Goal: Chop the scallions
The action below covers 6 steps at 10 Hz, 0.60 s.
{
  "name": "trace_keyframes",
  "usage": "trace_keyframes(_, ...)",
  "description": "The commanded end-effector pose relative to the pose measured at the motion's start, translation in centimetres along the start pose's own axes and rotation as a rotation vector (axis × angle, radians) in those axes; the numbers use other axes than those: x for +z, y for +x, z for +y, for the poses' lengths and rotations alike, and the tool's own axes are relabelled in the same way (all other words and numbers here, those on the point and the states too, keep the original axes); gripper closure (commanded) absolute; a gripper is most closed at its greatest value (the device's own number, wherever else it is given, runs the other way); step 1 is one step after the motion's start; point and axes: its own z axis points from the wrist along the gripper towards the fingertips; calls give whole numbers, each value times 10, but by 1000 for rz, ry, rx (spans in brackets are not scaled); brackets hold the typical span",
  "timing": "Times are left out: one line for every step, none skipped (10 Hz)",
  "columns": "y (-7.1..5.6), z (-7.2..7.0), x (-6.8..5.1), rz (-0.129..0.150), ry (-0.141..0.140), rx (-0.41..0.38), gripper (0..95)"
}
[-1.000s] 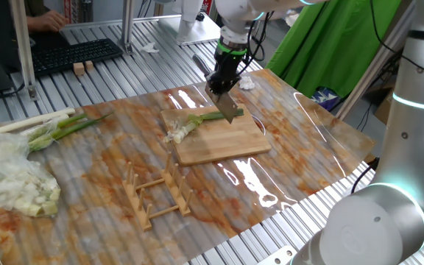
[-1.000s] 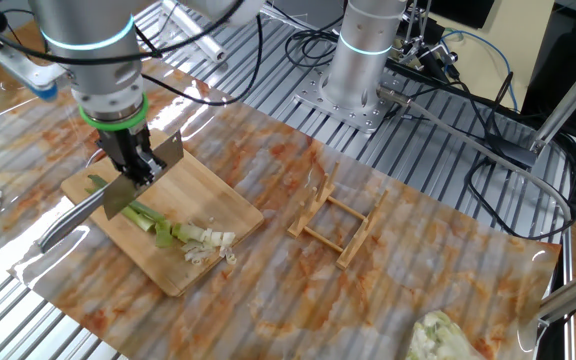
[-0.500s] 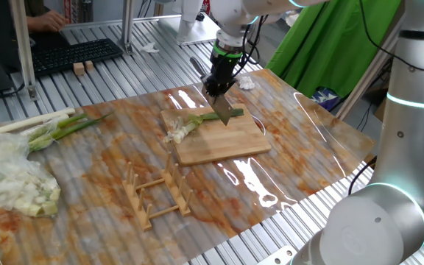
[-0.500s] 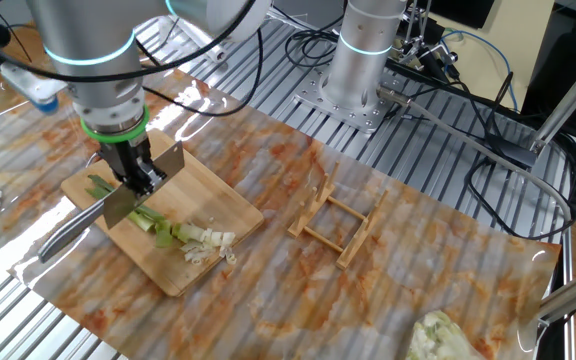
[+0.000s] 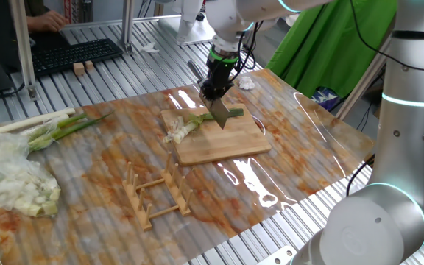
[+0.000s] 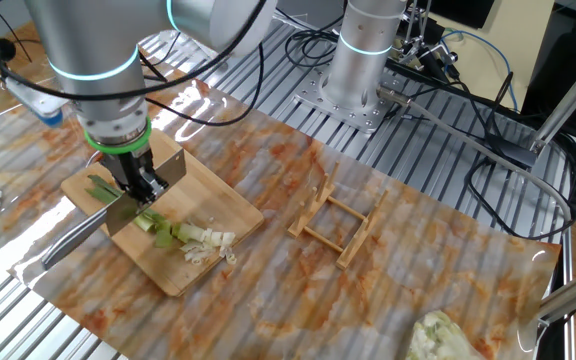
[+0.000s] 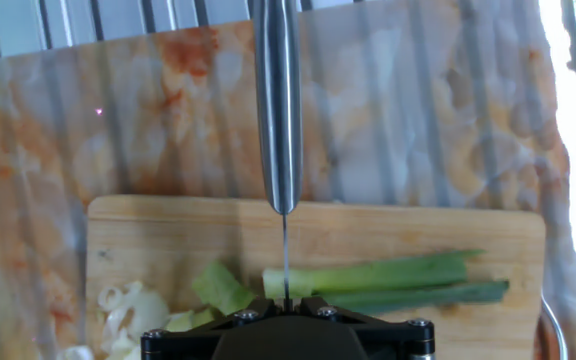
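The scallion [image 5: 201, 120] lies across the wooden cutting board [image 5: 230, 145], green leaves to the right, with chopped white and pale-green bits [image 5: 174, 133] at its left end. My gripper [image 5: 215, 90] is shut on a knife [image 5: 221, 112], blade edge down just above the stalk. In the other fixed view the gripper [image 6: 138, 183] holds the knife [image 6: 76, 232] over the scallion [image 6: 156, 224], next to the cut bits [image 6: 206, 243]. The hand view shows the knife [image 7: 277, 110] running straight ahead, its blade crossing the stalk [image 7: 388, 276] at the cut end, the gripper [image 7: 286, 300] clamped on it.
A wooden rack [image 5: 157, 193] stands in front of the board. A bundle of whole stalks [image 5: 50, 125] and a pale heap in clear plastic [image 5: 13, 184] lie at the left. A keyboard [image 5: 79, 53] is at the back. White tissue [image 5: 247, 82] lies behind the board.
The gripper with the knife has shifted a little along the stalk toward the chopped bits and come lower over the board.
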Motion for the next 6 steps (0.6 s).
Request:
trace_keyframes(-2, -4, 9, 1, -3, -4, 950)
trace_keyframes(-4, -4, 20, -3, -2, -5, 950)
trace_keyframes(-6, -2, 33, -11, -22, 11, 950)
trace_keyframes(-8, 1, 48, -24, -37, 19, 950)
trace_keyframes(-9, 3, 56, -37, -29, 21, 950)
trace_keyframes(-9, 2, 52, -22, -20, 23, 950)
